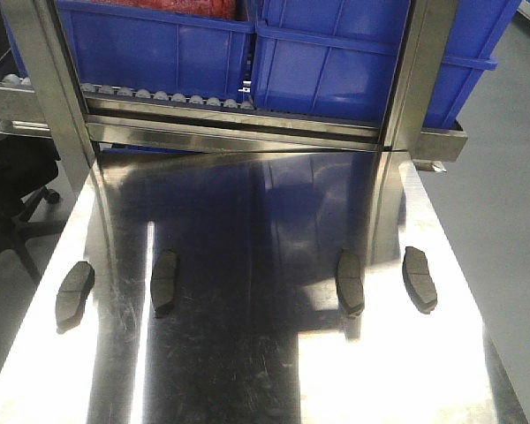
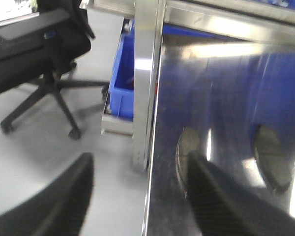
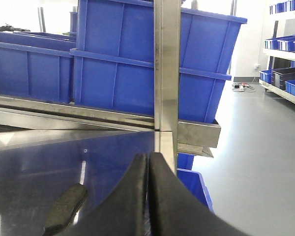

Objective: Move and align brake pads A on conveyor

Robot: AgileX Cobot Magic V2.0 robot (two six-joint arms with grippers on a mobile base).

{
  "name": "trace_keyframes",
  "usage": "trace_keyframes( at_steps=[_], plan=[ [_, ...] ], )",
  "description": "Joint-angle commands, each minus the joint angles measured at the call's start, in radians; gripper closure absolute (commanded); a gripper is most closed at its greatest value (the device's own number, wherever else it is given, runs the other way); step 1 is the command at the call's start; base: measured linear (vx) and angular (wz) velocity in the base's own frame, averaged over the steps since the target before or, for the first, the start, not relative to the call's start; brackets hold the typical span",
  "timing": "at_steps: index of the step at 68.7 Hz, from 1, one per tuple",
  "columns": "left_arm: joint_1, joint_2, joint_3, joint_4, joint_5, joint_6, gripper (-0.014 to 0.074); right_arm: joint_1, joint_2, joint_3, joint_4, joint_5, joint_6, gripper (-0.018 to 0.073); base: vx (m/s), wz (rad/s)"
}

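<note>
Left gripper [image 2: 137,196]: fingers spread wide, holding nothing; it hangs over the table's left edge, one finger above the floor, the other above the steel beside the far-left pad [image 2: 187,147].
Right gripper [image 3: 147,196]: fingers pressed together, nothing between them; a pad [image 3: 65,209] lies just to its left on the steel.
Brake pads A: four in a loose row on the shiny steel table [image 1: 247,371]: far-left pad [image 1: 74,291] and left-inner pad [image 1: 163,283], right-inner pad [image 1: 350,283] and far-right pad [image 1: 420,278].
Conveyor: the shiny steel table that the pads lie on.
Step in hand: likely the first pick; no pad is lifted yet.
Next move: left gripper needs to shift inward and down over the far-left pad, straddling its narrow width.
Edges: outer pads lie near the table's side edges; a nudge outward could drop one.
Open room: bare steel between the two pairs; roller rack [image 1: 247,132] with blue bins [image 1: 336,53] closes off the far side.
</note>
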Motion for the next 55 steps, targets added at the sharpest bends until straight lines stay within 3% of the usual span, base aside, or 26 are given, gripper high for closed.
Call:
trace_keyframes(
  at_steps=[1,6,16,22,35,46,55],
  plan=[
    [-0.004,0.068,-0.101,-0.010,0.023,0.023,0.0067,-0.001,-0.015,0.002,-0.007,-0.076,-0.007,0.0569,0.00,0.00],
    [-0.005,0.138,-0.165,-0.071,0.083,0.097,0.0047,-0.001,-0.015,0.002,-0.007,-0.076,-0.007,0.0569,0.00,0.00],
    [-0.007,0.291,-0.271,-0.341,0.151,0.314,0.0048,-0.001,-0.015,0.002,-0.007,-0.076,-0.007,0.0569,0.00,0.00],
    [-0.008,0.388,-0.323,-0.413,0.196,0.367,0.0052,-0.001,-0.015,0.002,-0.007,-0.076,-0.007,0.0569,0.00,0.00],
    [-0.071,0.572,-0.394,-0.358,0.275,0.351,0.0055,-0.001,-0.015,0.002,-0.007,-0.076,-0.007,0.0569,0.00,0.00],
    [-0.124,0.671,-0.402,-0.302,0.223,0.265,0.0055,-0.001,-0.015,0.002,-0.007,-0.076,-0.007,0.0569,0.00,0.00],
    [-0.131,0.746,-0.402,-0.270,0.193,0.198,0.0055,-0.001,-0.015,0.002,-0.007,-0.076,-0.007,0.0569,0.00,0.00]
  ],
)
